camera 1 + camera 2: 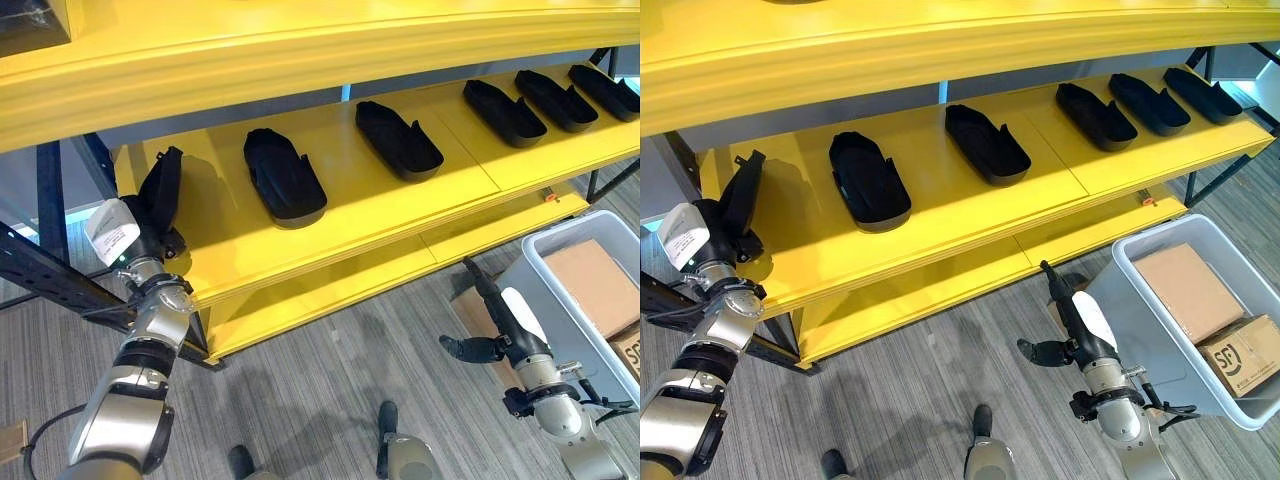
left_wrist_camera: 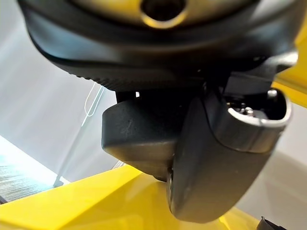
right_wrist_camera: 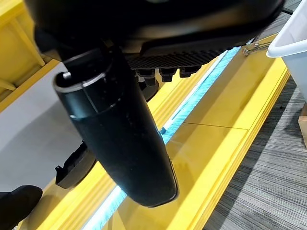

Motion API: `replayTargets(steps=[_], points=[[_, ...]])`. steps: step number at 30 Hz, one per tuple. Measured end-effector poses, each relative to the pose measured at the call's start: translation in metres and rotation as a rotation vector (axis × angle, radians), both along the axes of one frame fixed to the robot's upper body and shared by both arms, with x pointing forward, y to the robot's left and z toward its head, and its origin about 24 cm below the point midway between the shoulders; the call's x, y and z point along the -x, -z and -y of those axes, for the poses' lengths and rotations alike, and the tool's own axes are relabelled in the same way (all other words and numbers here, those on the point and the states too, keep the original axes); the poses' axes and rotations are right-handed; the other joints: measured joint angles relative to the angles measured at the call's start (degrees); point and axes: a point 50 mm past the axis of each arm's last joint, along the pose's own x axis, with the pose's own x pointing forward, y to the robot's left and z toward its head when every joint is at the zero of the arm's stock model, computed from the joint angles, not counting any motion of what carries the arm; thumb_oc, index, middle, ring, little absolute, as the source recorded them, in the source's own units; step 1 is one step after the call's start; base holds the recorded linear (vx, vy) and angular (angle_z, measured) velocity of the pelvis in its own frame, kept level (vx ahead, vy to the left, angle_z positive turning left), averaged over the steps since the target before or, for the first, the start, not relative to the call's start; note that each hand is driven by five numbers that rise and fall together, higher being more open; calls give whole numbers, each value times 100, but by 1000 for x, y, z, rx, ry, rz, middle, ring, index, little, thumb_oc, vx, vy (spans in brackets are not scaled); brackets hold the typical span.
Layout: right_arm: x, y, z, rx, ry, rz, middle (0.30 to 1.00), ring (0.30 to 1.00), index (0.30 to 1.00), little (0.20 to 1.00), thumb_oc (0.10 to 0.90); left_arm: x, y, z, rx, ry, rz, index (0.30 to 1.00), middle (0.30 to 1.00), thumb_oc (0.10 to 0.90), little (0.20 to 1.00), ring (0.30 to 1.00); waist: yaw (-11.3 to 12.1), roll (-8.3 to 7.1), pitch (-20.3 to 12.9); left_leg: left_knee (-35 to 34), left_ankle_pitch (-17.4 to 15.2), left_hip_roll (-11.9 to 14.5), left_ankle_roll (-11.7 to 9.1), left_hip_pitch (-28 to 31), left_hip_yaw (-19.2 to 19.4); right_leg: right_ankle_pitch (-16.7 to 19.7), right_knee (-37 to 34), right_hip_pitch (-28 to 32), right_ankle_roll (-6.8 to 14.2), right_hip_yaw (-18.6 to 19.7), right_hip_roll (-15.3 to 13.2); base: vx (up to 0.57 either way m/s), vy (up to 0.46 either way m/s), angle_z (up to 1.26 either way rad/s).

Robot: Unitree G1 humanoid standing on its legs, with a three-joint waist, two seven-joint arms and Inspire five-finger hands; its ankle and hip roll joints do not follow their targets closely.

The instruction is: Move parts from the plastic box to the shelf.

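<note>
Nearest, the right hand [image 1: 505, 335] hangs low over the floor just beside the box [image 1: 625, 245], its fingers straight and its thumb spread, holding nothing. Inside the box lie cardboard cartons [image 1: 1185, 288]; I can make out no black part among them, so the next pick will want a careful look into the box first.

Further off, at the near left end of the shelf [image 1: 400, 215], the left hand [image 1: 148, 222] has its fingers closed around a black part [image 1: 165, 185], which stands tilted up on edge, its lower end at the shelf board. Placing that part looks to be the step in hand. To do it well, I would lay it flat with its hollow side up, like its neighbours, set well clear of the next part [image 1: 284, 177] and away from the front lip, and loosen the fingers only once it rests on the board.

Beyond, five more parts [image 1: 398, 139] sit in a row toward the far right end, well apart from one another, so the spacing is worth matching.
</note>
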Motion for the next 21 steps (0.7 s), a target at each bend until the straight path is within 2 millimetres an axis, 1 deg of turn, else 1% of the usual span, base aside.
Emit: replayTargets(steps=[2,3,4,5,9,13,18,21], points=[[0,0,0,1,1,-1,1000,1000,1000,1000,900,0,0,0,0,0,0,300,300,400,300,300,-1,-1,3,0,0,1,0,-4,0,-5,4,-6,0,0,0,0,0,0],[0,0,0,1,1,-2,1000,1000,1000,1000,900,0,0,0,-1,-2,-1,487,487,533,487,487,-1,-1,7,0,0,1,0,-4,0,-6,6,-7,-1,1,0,0,0,0],[0,0,0,1,2,-3,1000,1000,1000,1000,900,0,0,-1,-1,-2,-2,951,951,865,951,951,-2,-1,9,0,0,1,0,-4,0,-6,7,-8,-1,1,0,0,0,0],[0,0,1,2,3,-6,1000,1000,1000,1000,900,-1,-1,0,-2,-3,-1,1000,1000,900,1000,1000,0,-2,10,0,0,1,0,-4,0,-7,10,-8,-1,1,0,0,0,0],[0,0,2,11,2,-8,1000,1000,1000,1000,900,-4,-2,-1,-2,-6,-15,1000,1000,900,1000,1000,-1,-3,46,8,0,1,0,-3,-8,-25,51,-16,2,1,-6,0,0,0],[0,-1,3,18,-1,-9,1000,1000,1000,1000,900,-4,1,-2,10,0,-55,1000,1000,900,1000,1000,-3,-32,114,24,-1,4,0,-15,-9,-37,96,-52,0,16,-10,0,0,0],[0,-1,3,18,-1,-9,1000,1000,1000,1000,900,-7,5,4,-6,47,-116,1000,1000,900,1000,1000,-2,-50,124,26,-2,4,3,-19,-7,-37,105,-64,0,22,-11,0,0,0],[0,0,3,19,2,-13,1000,1000,1000,1000,900,-8,3,7,-32,67,-130,1000,1000,900,1000,1000,-1,-51,125,27,-2,3,3,-20,-10,-37,108,-64,0,21,-11,0,0,0]])
